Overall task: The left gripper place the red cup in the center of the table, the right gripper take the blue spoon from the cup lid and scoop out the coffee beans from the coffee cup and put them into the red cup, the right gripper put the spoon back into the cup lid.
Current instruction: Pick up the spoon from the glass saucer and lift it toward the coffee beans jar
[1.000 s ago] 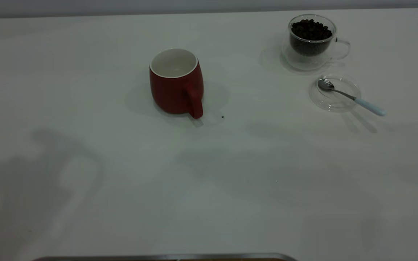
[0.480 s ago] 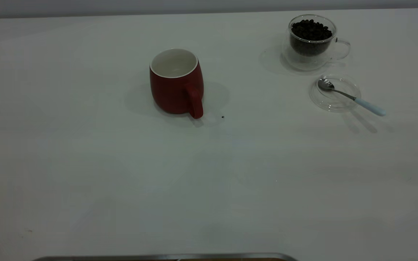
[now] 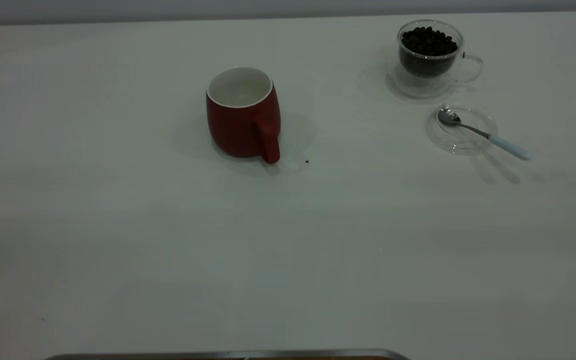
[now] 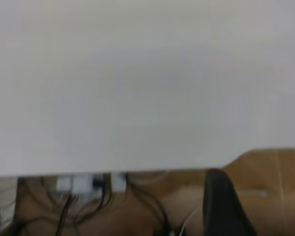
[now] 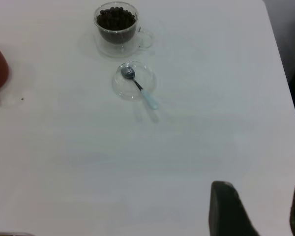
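Spotting white plugs [image 4: 88, 183]; seeing dark cables [image 4: 69, 211] dangling just beside the plugs, brown wooden surface [image 4: 270, 169] lying right behind them.

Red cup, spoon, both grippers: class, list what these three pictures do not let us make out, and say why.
- Red cup: right wrist view's edge cuts it to a sliver; its floor is too dim in the exterior view to check for beans.
- Spoon: bowl too small to tell if anything lies in it.
- Left gripper: only one blurred dark finger shows.
- Right gripper: fingertips cut off by the edge; both grippers are outside the exterior view.
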`<state>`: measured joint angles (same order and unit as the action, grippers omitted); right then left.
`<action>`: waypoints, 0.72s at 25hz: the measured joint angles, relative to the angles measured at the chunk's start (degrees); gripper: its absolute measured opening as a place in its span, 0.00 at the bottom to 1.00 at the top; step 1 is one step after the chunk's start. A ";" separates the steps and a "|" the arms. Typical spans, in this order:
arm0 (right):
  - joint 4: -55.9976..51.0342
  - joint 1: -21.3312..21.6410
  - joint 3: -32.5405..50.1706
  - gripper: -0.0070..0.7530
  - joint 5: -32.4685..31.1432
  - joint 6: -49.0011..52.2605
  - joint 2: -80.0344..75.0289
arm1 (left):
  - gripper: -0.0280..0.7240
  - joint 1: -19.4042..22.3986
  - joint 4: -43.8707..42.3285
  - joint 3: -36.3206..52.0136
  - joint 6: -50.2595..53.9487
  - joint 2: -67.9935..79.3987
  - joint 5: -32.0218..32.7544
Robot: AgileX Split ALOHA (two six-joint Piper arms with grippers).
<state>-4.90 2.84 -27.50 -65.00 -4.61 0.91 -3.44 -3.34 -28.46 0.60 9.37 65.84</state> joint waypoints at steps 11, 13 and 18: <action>0.00 0.00 0.00 0.47 0.00 -0.06 0.00 | 0.64 3.81 5.59 0.62 -3.53 -7.34 -0.64; 0.00 0.00 0.00 0.47 0.00 -0.06 0.00 | 0.64 3.81 5.42 0.62 -3.53 -8.08 -0.64; 0.00 0.00 0.00 0.47 0.00 -0.06 0.00 | 0.64 3.81 5.42 0.62 -3.48 -10.46 -0.64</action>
<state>-4.90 2.84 -27.50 -65.00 -4.67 0.91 0.38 2.08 -27.83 -2.89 -1.09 65.20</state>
